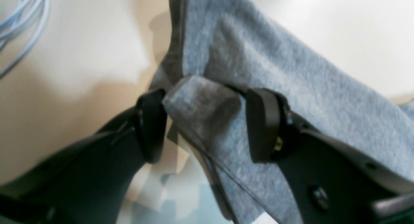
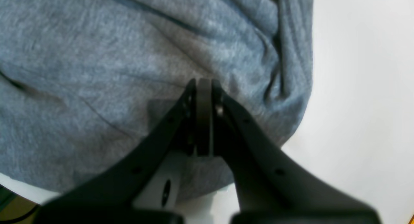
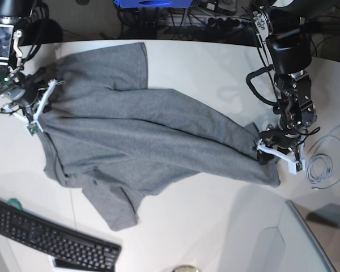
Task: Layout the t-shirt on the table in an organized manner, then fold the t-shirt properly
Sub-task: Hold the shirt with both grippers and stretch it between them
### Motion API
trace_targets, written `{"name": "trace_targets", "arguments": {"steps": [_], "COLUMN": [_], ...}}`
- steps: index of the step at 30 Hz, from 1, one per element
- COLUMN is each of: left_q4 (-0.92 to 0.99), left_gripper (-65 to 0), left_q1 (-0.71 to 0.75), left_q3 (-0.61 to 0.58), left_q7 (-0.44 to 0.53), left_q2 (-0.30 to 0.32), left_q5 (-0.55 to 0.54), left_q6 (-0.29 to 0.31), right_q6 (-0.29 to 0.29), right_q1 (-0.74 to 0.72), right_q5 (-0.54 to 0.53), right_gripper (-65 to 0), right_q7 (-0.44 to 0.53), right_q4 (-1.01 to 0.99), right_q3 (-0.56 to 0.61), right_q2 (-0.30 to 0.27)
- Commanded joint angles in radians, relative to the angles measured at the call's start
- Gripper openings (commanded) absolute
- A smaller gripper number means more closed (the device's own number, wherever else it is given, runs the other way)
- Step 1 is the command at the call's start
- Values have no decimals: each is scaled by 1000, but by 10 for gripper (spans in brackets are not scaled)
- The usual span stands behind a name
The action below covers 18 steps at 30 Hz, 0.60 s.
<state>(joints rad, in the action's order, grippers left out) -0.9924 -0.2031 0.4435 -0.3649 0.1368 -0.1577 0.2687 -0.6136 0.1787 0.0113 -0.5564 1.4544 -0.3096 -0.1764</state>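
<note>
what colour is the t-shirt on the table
Plain heather grey, no pattern; the t-shirt shows best in the base view.

A black keyboard (image 3: 51,233) lies at the near left corner of a white work surface, while a coil of pale blue-white cable (image 3: 319,168) rests near the right edge. Beyond the far rim, dark tangled wiring (image 3: 175,20) and a blue item (image 3: 153,3) crowd the shadowed background.

The right gripper (image 2: 204,88), apparently closed, presses the t-shirt (image 2: 129,72).
</note>
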Motion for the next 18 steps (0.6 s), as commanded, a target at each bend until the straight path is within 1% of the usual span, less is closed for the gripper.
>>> {"name": "trace_targets", "arguments": {"steps": [1,2,3,4,7,9,10,16,18], "left_q4": [-16,-16,-16,-16,-16,-16,-18,-61,-96], "left_gripper": [-288,-298,-326,-374,-548,-634,-650,-650,-650], "left_q1": [-25,-35,-39,-40,-40,-40,-39,-5,40], "left_q3": [1,1,1,1,1,1,1,1,4], "left_q7": [22,22,22,22,20,20,17,13,11], "left_q2": [10,8,8,8,8,8,8,7,7], "left_q5": [-6,-6,-6,-6,-6,-6,-6,-7,-7], "left_q6": [4,4,4,4,4,4,4,4,4], "right_q6": [-1,-1,-1,-1,-1,-1,-1,-1,-1], "right_q1": [-11,-11,-11,-11,-11,-11,-12,-25,-25], "right_q5": [-7,-7,-7,-7,-7,-7,-7,-7,-7], "right_gripper": [-638,-638,-638,-638,-638,-638,-638,-638,-638], "right_q7": [19,19,19,19,19,19,19,19,19], "right_q4": [16,16,16,16,16,16,16,18,22], "right_q3": [-4,-4,-4,-4,-4,-4,-4,-4,-4], "right_q2": [-12,-12,-12,-12,-12,-12,-12,-12,-12]}}
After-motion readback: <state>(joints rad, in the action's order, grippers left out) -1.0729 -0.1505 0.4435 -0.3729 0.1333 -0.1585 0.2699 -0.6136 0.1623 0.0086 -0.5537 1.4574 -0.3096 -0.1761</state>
